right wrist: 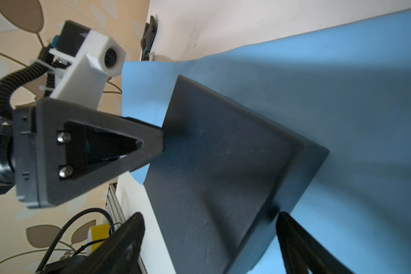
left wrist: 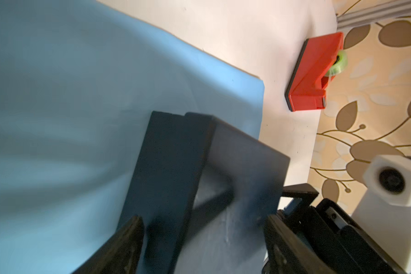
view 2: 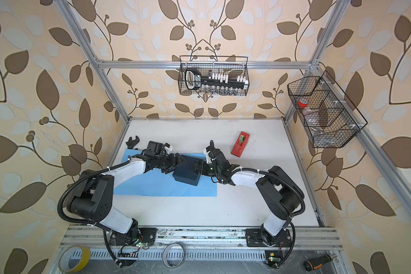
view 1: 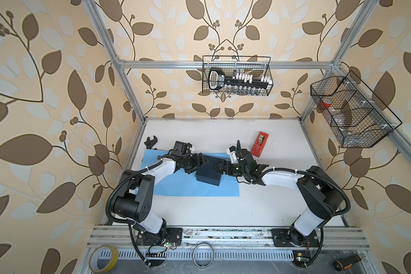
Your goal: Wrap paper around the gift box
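Observation:
The dark navy gift box [view 1: 208, 176] [view 2: 186, 176] sits on the right half of the light blue paper [view 1: 176, 187] [view 2: 152, 187], which lies flat on the white table. My left gripper [view 1: 203, 161] [view 2: 179, 161] reaches the box's far left corner and my right gripper [view 1: 220, 168] [view 2: 195, 166] its far right corner. In the left wrist view the box [left wrist: 223, 166] lies between the wide-spread jaws of the left gripper [left wrist: 204, 225]. The right gripper [right wrist: 209, 218] also stands open astride the box [right wrist: 223, 154], with a strip of table showing beside one finger.
A red tape dispenser [view 1: 259, 144] [left wrist: 313, 73] stands behind the right arm. A black wrench [view 1: 150, 141] lies at the paper's far left corner. Wire baskets hang on the back wall [view 1: 237, 76] and the right wall [view 1: 349, 113]. A yellow tape roll [view 1: 104, 258] rests on the front rail.

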`<action>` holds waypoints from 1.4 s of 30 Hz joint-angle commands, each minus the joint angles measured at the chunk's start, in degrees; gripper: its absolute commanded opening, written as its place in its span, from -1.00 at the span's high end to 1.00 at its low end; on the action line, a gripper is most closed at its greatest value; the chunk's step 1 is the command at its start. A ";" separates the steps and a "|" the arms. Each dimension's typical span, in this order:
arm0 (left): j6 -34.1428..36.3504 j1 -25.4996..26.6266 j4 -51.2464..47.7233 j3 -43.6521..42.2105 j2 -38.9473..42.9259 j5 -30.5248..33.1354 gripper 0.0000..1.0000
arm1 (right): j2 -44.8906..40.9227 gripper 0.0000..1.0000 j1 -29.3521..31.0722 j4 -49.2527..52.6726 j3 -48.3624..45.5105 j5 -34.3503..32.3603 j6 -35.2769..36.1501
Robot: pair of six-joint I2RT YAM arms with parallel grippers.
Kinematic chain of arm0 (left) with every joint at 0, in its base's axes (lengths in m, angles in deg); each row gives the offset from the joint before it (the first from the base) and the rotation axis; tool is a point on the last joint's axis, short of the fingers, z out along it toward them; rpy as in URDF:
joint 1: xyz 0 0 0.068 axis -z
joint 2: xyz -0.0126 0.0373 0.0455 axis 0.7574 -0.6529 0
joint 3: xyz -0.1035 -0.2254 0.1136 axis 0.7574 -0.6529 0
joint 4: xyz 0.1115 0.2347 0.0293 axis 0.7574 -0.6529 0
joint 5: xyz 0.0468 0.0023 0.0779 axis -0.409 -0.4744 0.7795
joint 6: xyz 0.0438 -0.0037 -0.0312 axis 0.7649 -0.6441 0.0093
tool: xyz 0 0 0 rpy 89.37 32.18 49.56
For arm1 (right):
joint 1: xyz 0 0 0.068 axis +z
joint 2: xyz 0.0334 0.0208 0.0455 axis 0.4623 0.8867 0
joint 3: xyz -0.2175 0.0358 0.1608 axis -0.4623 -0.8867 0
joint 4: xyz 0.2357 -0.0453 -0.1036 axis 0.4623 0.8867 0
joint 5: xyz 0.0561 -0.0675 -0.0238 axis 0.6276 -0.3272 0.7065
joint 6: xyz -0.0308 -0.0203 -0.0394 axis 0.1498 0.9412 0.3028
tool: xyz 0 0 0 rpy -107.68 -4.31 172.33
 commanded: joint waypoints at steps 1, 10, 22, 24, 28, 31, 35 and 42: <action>3.69 -3.12 -2.81 -1.49 4.56 3.38 -0.66 | 2.52 -0.79 1.30 0.28 4.23 2.76 -0.39; 0.24 -6.27 -2.70 -11.24 19.52 28.05 -0.98 | -5.87 -0.88 -4.49 7.88 -1.72 -0.45 9.80; -2.03 -13.04 3.10 -9.92 6.27 17.84 -0.67 | 2.74 -0.54 -2.36 -0.60 -4.17 3.50 5.80; -2.52 -13.18 3.91 -10.84 4.28 16.81 -0.59 | 3.14 -0.45 -2.72 -1.56 -5.58 3.22 4.98; -3.87 -13.19 7.14 -13.86 2.84 14.19 -0.47 | 4.80 -0.31 -3.80 -1.69 -8.02 3.29 4.67; -4.55 -13.18 8.82 -14.99 0.96 11.64 -0.42 | 5.96 -0.24 -4.42 -1.09 -8.95 3.95 5.11; -6.07 -12.85 12.20 -17.69 0.07 7.23 -0.39 | 4.82 -0.13 -7.34 -0.35 -12.86 3.05 5.80; -10.56 -5.31 16.68 -21.97 1.86 3.86 -0.39 | -1.58 -0.03 -12.29 -0.91 -22.67 0.43 5.85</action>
